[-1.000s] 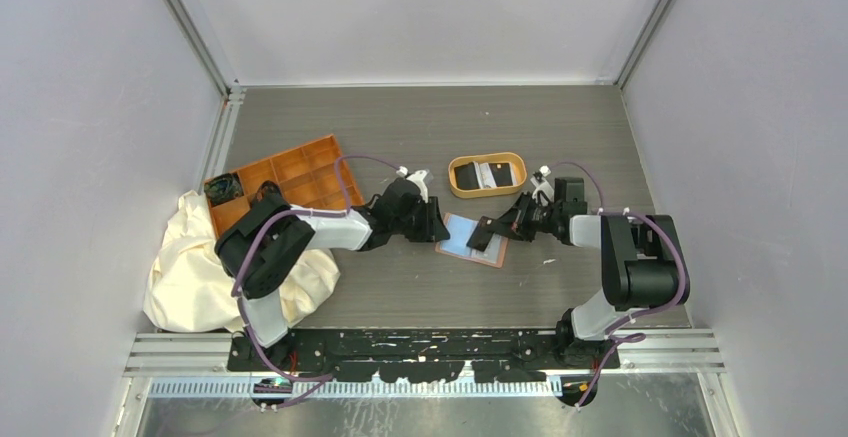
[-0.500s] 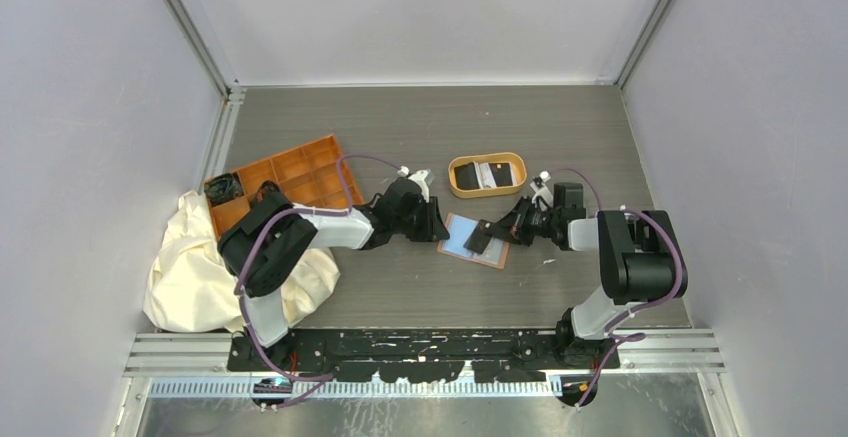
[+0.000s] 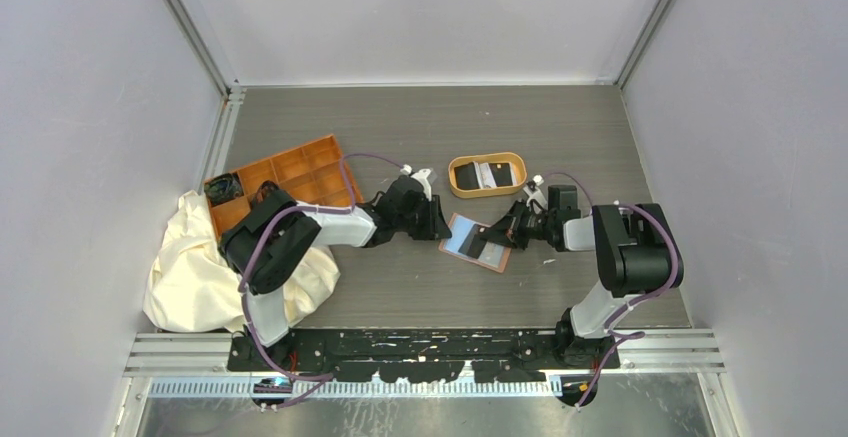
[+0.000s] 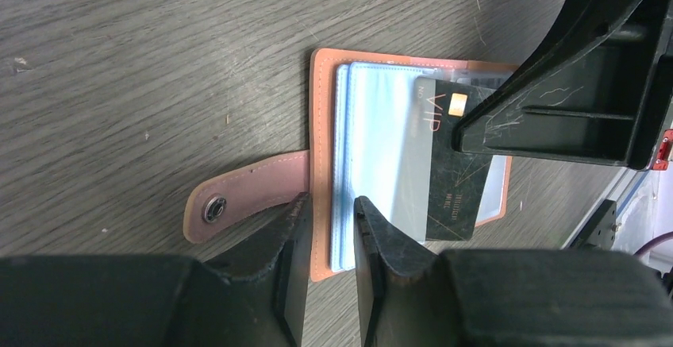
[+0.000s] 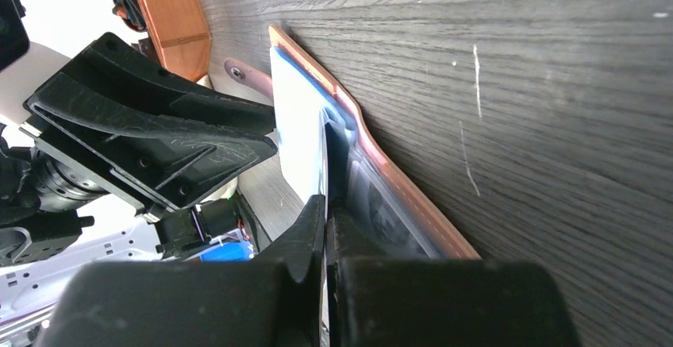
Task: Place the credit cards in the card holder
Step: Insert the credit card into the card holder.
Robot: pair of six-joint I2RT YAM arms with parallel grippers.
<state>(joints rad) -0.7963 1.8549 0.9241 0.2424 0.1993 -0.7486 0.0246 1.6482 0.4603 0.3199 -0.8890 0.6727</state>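
Observation:
The card holder (image 3: 462, 238) lies open on the table, pinkish-brown with a snap tab (image 4: 238, 200) and bluish pockets (image 4: 381, 140). My left gripper (image 4: 332, 228) (image 3: 437, 225) stands at its left edge, jaws narrow, one finger by the tab and the other on the pocket leaves, pinching that edge. My right gripper (image 5: 327, 212) (image 3: 503, 236) is shut on a black credit card (image 4: 452, 180) marked VIP, which lies partly over the pockets, its edge (image 5: 326, 152) at the sleeves. More credit cards (image 3: 486, 174) lie in the oval tray.
A tan-rimmed oval tray (image 3: 455, 186) sits just behind the card holder. An orange compartment tray (image 3: 285, 182) lies at the back left, with a cream cloth (image 3: 200, 262) heaped beside the left arm. Grey walls close in on both sides.
My right gripper has kept holding the black card over the card holder's pockets. My left gripper's jaws have narrowed on the holder's left edge.

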